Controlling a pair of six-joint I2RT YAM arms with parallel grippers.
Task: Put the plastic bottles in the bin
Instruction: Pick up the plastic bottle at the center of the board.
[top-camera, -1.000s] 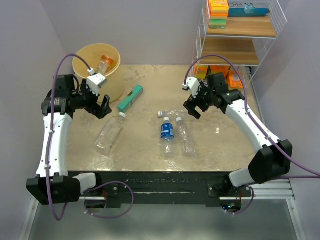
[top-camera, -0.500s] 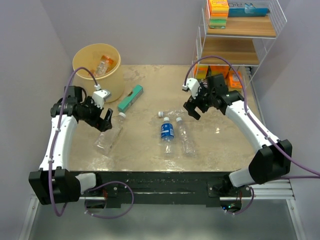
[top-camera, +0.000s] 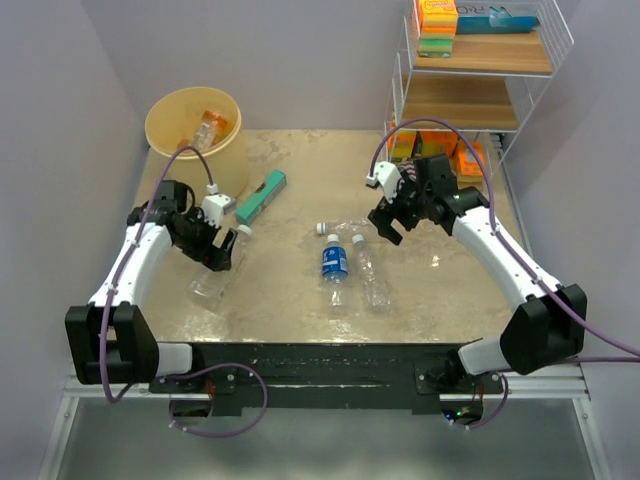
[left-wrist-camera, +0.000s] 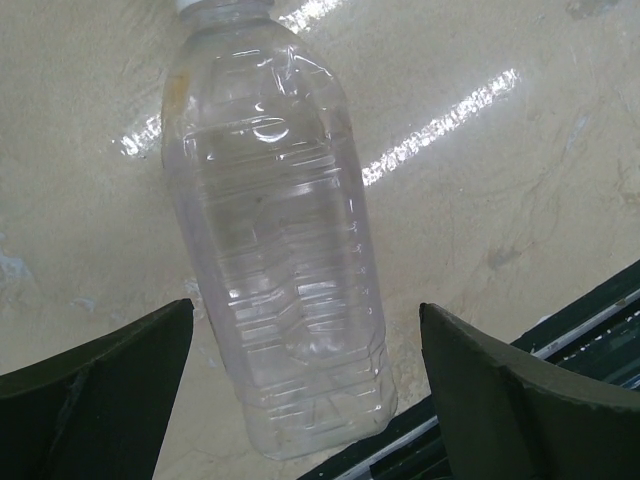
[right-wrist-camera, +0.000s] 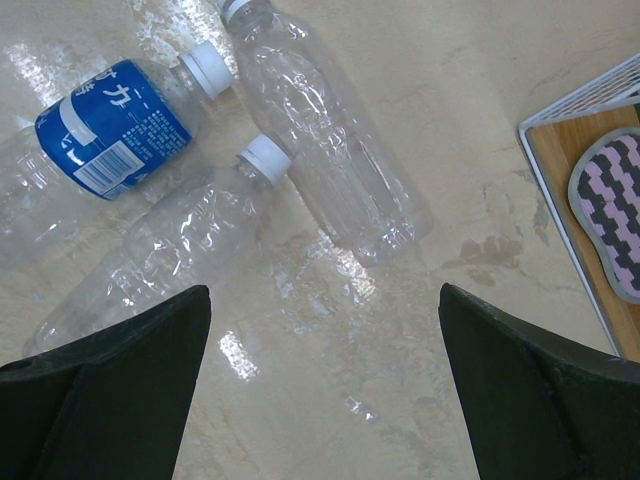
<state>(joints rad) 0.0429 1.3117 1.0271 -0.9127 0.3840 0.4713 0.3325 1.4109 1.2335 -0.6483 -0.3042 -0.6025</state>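
A beige marbled tabletop (top-camera: 290, 300) is enclosed by plain pale lilac walls (top-camera: 300, 60). Beyond the right gripper (top-camera: 388, 225), a white wire shelf rack (top-camera: 400, 70) with wooden shelves is set in the corner, stocked with orange boxes (top-camera: 437, 14). Glare streaks (left-wrist-camera: 440, 130) are seen beneath the left gripper (top-camera: 222, 252).

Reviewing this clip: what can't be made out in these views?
Top view: the wall of the bin hides its floor, so the bottles inside cannot be counted.
Top view: the left gripper covers the upper body of the large clear bottle.
Left wrist view: that bottle's cap is mostly cut off by the top edge.
Right wrist view: the blue-labelled bottle runs past the left edge.
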